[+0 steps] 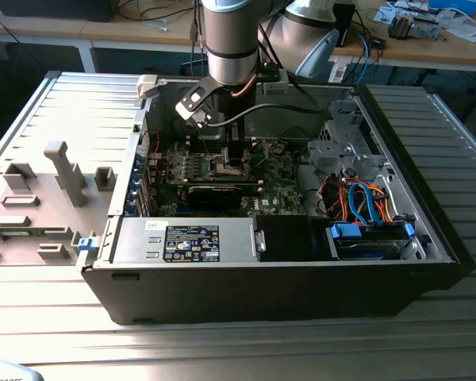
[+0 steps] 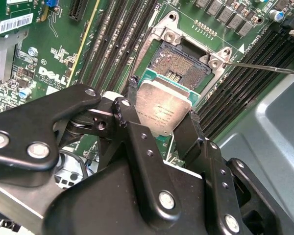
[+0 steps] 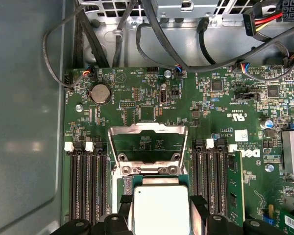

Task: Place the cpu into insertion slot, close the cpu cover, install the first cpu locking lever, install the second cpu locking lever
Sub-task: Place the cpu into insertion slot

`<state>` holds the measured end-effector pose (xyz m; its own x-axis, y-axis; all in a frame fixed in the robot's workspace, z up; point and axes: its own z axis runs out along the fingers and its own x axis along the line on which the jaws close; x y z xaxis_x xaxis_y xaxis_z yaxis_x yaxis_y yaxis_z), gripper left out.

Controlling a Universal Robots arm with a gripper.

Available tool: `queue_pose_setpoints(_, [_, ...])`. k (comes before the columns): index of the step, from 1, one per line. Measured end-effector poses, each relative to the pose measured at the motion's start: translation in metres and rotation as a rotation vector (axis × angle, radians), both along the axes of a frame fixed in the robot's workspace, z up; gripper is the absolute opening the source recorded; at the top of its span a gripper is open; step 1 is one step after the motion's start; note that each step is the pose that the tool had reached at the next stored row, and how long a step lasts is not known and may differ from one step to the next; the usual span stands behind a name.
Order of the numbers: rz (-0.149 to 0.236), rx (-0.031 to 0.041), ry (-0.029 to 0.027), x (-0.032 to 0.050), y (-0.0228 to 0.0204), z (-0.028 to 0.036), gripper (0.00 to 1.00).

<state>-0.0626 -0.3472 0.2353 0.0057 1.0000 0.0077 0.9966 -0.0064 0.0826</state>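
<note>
Between the two black fingers [image 2: 200, 147] of the gripper [image 2: 162, 105] sits the cpu [image 2: 164, 110], pinched by its thin side edges. It hangs just over the insertion slot [image 2: 181, 66], not down in it yet. I think it is light, stiff and flat, with a smooth top that could slip and an underside that breaks easily, so the edges are the best place to hold. The cpu cover [image 3: 147, 129] stands open. Faint print marks the chip, and white letters mark the green motherboard [image 3: 152, 98].
</note>
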Motion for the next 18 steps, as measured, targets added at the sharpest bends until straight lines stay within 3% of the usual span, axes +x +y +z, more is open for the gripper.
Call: queue_pose_setpoints(18, [0.000,-0.0003,0.0001,-0.0008,0.0006,-0.0059,0.55])
